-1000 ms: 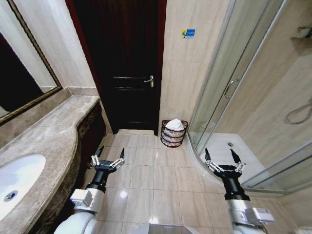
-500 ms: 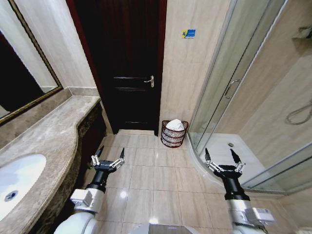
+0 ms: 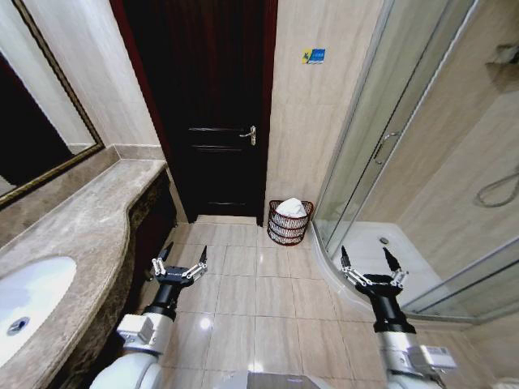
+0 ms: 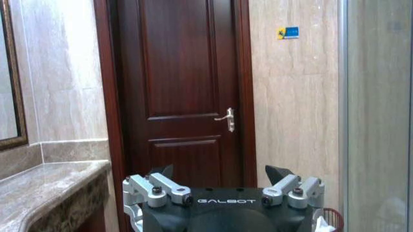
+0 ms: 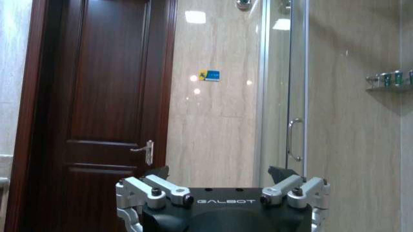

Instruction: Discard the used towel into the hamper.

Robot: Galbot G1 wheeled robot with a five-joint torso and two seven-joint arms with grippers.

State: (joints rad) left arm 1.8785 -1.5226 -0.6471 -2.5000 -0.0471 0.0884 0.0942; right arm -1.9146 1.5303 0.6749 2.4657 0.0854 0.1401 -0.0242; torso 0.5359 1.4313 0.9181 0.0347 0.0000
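The hamper (image 3: pixel 289 224), a small dark red-brown wire basket, stands on the floor against the far wall between the dark door and the shower screen. A white towel (image 3: pixel 291 207) lies bunched inside it, poking above the rim. My left gripper (image 3: pixel 185 253) hovers open and empty over the floor tiles, well short of the hamper and to its left. My right gripper (image 3: pixel 365 258) is open and empty too, nearer me and to the hamper's right. In the left wrist view the left gripper (image 4: pixel 221 171) faces the door, with the hamper's edge (image 4: pixel 334 215) at the corner. The right gripper (image 5: pixel 219 170) faces the wall.
A marble vanity counter (image 3: pixel 89 219) with a white sink (image 3: pixel 28 304) runs along the left, under a framed mirror (image 3: pixel 40 121). The closed dark wooden door (image 3: pixel 207 121) is straight ahead. The curved glass shower enclosure (image 3: pixel 389 146) and its white tray (image 3: pixel 381 251) fill the right. Tiled floor (image 3: pixel 251 300) lies between.
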